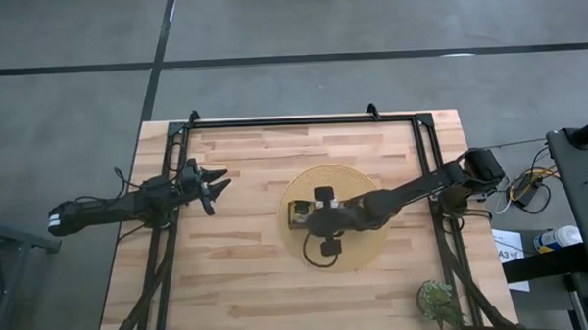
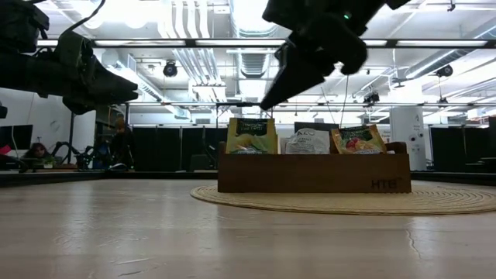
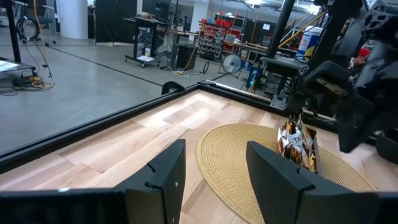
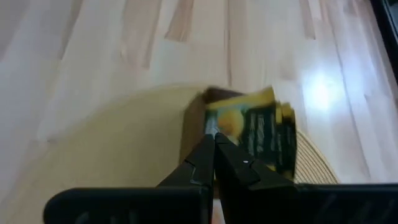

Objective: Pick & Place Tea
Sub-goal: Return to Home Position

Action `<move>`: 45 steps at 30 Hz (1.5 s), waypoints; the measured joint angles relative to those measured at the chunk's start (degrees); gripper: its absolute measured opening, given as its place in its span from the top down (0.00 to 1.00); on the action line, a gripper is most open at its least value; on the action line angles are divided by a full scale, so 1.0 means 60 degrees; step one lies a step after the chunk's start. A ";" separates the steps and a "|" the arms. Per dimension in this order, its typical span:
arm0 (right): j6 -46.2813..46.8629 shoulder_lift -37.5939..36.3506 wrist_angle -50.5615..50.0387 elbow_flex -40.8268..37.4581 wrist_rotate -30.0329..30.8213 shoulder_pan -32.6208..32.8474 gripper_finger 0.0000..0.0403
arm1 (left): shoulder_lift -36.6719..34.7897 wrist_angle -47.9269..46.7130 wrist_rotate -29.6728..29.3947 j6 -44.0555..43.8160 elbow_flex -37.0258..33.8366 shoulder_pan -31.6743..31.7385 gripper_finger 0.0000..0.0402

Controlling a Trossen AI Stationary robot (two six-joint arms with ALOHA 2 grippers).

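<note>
The wooden tray (image 2: 314,177) stands on the round mat (image 1: 368,253), which spreads around it on the table (image 1: 249,284), and tea packets (image 2: 250,136) stand upright side by side in the tray's three compartments. The right gripper (image 2: 267,101) hangs above one end of the tray, clear of the packets, while the left gripper (image 1: 216,185) hovers over the table well apart to the tray's left in the high view

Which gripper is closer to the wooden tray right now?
Right. The right gripper hangs shut just above the wooden tray on the woven mat. The left gripper is open, off the mat, over the table near its left side.
</note>
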 joint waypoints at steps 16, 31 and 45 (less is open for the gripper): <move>-0.0015 -0.6239 0.6715 -0.6541 -0.4737 -0.2142 0.98 | 0.0004 0.0007 0.0003 -0.0001 0.0004 -0.0001 0.59; 0.1369 -1.3340 0.5467 -0.9447 -0.3440 -0.3472 0.98 | 0.0011 0.0015 0.0003 0.0001 0.0000 -0.0002 0.59; 0.1112 -1.6232 0.3607 -0.9885 -0.2545 -0.3469 0.98 | 0.0025 0.0018 0.0004 -0.0002 0.0002 0.0001 0.59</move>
